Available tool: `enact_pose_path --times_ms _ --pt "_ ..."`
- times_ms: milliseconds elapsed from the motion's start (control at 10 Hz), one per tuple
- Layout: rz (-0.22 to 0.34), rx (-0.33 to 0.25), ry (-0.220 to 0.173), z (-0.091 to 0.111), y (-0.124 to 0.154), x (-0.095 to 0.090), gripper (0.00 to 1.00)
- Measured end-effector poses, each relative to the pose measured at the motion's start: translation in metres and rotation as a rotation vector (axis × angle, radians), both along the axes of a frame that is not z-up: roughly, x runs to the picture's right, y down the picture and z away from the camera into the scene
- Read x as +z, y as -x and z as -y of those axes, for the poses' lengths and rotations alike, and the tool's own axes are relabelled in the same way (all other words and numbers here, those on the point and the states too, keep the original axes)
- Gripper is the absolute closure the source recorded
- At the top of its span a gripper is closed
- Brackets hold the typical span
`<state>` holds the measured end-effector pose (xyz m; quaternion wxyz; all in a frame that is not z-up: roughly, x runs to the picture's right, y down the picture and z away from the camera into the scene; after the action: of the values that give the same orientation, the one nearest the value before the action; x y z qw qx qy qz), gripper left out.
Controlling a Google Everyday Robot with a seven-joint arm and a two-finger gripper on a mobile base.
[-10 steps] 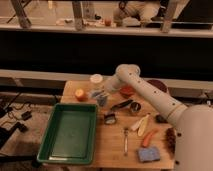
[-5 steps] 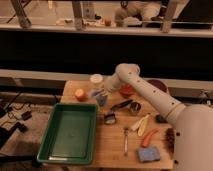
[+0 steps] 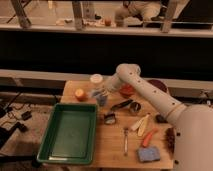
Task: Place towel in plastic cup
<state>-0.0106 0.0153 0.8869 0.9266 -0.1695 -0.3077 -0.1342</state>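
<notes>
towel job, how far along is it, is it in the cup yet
Done: the gripper has reached the table's far left, over a bluish item that may be the towel. In hand: whether it is gripped cannot be told. Left: carrying it to the plastic cup, just behind, which appears to hold nothing so far.

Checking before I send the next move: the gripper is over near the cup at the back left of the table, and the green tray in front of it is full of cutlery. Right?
Not quite. The camera view shows the green tray holds no cutlery; the fork lies on the table beside it. The gripper is indeed by the cup at the back left.
</notes>
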Motion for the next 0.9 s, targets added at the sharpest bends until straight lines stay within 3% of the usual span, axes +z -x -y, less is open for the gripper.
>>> enact_pose_path --times_ms 400,900 --pt "0.0 0.0 0.0 0.0 0.0002 0.0 0.22" --pt "0.0 0.001 0.002 -0.0009 -0.0003 0.0007 0.2"
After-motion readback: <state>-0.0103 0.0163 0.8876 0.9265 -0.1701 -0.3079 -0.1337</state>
